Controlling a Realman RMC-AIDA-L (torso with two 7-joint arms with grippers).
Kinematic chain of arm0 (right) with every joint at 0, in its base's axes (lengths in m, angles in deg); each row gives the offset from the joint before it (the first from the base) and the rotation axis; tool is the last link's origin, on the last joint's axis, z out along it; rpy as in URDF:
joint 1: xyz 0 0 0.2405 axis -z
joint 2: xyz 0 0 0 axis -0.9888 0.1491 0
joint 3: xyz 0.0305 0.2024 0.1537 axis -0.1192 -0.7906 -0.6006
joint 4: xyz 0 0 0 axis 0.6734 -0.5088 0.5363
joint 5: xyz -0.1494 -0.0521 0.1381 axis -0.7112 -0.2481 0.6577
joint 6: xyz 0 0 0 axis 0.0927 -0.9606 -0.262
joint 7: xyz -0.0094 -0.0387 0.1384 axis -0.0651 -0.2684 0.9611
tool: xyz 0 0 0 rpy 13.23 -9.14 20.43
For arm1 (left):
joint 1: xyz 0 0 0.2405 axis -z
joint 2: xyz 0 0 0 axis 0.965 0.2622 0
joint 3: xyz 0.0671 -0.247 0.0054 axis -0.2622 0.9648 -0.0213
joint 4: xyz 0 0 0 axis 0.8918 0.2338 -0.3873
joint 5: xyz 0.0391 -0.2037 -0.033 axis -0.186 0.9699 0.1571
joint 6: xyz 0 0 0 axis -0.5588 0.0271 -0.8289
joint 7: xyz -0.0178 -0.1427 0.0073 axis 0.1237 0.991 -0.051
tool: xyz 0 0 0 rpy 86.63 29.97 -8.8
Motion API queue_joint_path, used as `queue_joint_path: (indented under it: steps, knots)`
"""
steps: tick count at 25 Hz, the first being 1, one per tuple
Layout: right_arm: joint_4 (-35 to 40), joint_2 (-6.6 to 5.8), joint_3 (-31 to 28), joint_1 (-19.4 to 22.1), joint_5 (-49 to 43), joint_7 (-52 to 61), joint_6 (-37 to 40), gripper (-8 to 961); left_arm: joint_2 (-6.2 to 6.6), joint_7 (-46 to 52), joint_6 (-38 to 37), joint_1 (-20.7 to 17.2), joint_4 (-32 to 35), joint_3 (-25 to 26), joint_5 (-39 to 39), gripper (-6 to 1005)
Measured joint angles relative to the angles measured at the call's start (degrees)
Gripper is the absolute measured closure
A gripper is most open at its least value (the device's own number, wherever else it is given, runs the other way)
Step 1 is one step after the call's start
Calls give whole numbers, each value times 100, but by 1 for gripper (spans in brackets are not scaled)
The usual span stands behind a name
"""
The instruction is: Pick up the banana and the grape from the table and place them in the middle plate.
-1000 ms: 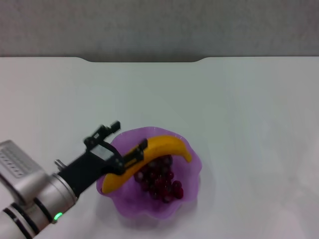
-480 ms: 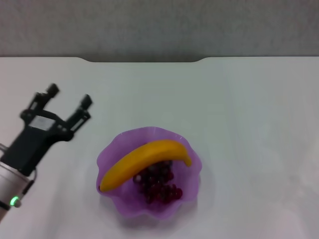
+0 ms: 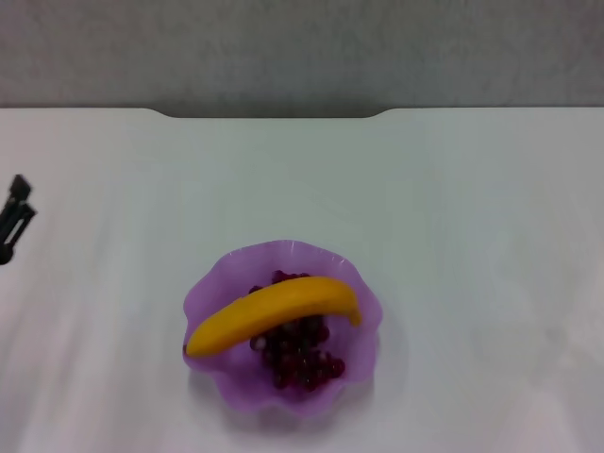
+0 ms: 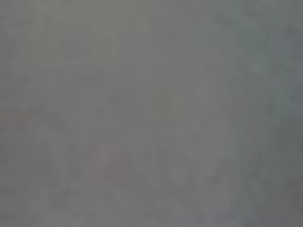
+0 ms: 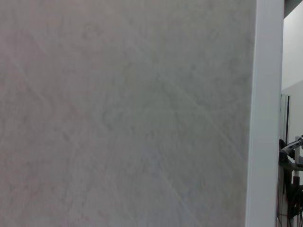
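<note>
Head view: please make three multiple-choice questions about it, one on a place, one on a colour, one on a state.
1. Where does the banana lie?
A. On the bare table
B. In the plate, across the grapes
C. In a gripper

2. What colour is the plate?
A. Purple
B. Green
C. White

3. How is the left gripper?
A. Holding the banana
B. Over the plate
C. At the table's left edge, holding nothing

Answers:
1 B: the banana rests over the grapes.
2 A: the plate is translucent purple.
3 C: the left gripper is far from the plate, above the table.
</note>
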Motion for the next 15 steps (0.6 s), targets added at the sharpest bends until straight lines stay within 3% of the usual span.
queue_joint_path:
  steps: [6,15]
  knots:
    - [-60,7,-6,-66,15,-1,-34,953,1,-80,142,48,365,58,527,152]
    - [-103,23,-49,-138,104,-364,-293,953,-1,-375,698,89,400,63,946,178]
